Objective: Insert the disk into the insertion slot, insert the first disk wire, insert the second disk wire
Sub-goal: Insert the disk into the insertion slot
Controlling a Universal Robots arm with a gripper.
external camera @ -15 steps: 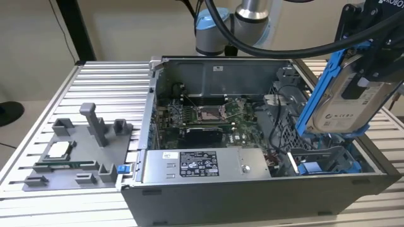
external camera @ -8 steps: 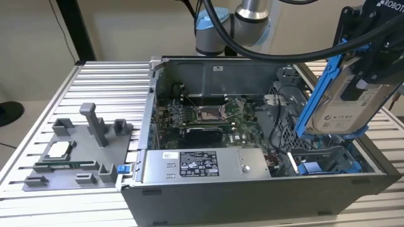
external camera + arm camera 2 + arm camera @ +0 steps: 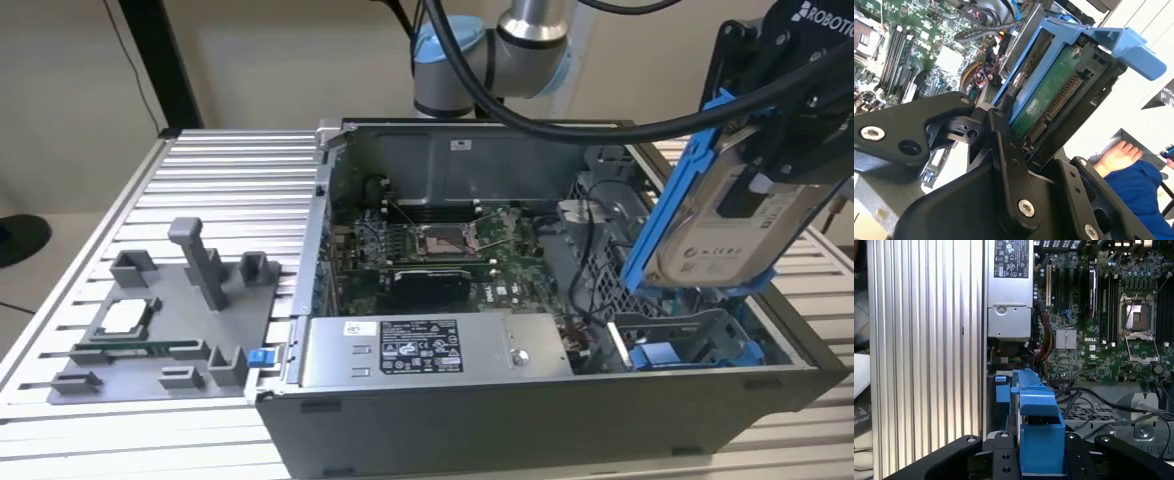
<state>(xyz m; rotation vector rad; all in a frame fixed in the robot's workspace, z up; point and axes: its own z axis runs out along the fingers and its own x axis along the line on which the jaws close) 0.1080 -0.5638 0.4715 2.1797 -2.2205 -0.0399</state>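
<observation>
The disk (image 3: pixel 714 245), clipped in its blue carrier, is held upright by the gripper (image 3: pixel 754 185), whose jaws are clamped on it, just above the insertion slot (image 3: pixel 681 340) of an open computer case (image 3: pixel 534 420). The case is set on a ribbed aluminium table (image 3: pixel 227 170) before a beige wall (image 3: pixel 267 60).

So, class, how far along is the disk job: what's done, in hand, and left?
Done: nothing finished shows. In hand: the gripper is shut on the disk, held on edge above the slot in the open case. Left: the disk is not in the slot, and its connector is bare, with nothing plugged in.
</observation>
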